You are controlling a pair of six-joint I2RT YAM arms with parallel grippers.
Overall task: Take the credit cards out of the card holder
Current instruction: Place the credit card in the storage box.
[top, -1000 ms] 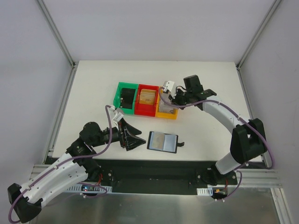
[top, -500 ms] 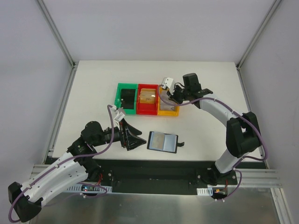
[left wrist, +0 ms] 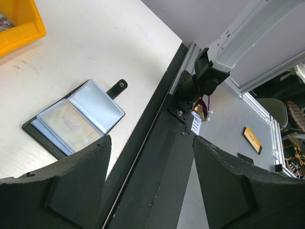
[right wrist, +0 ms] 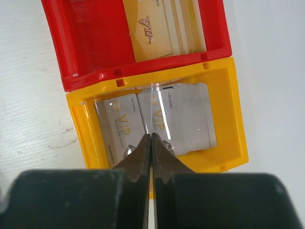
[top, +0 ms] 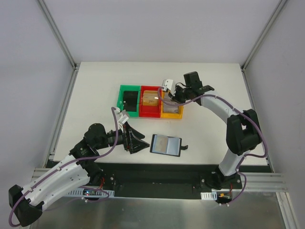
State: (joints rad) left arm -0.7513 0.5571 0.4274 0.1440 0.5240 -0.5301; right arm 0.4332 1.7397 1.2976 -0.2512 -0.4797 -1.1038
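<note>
Just left of the card holder (top: 166, 144), the left pincer (top: 142, 140) gapes wide and empty. The holder lies open on the tabletop (top: 95, 86), long axis left-right, tab (top: 185, 147) pointing right. The left wrist view shows print on the sleeved card (left wrist: 66, 121) in the panel away from the tab, which is only a tan patch from above. Beyond the holder stand a green bin (top: 122, 98) holding a black object (top: 129, 100), a red bin (top: 148, 114) with gold credit cards (top: 150, 98), and a yellow bin (right wrist: 233, 109) with grey-white credit cards (right wrist: 186, 114). Only the right wrist view shows the right pincer (right wrist: 151, 143) pinched onto a thin card (right wrist: 151, 109), edge-on over the yellow bin.
</note>
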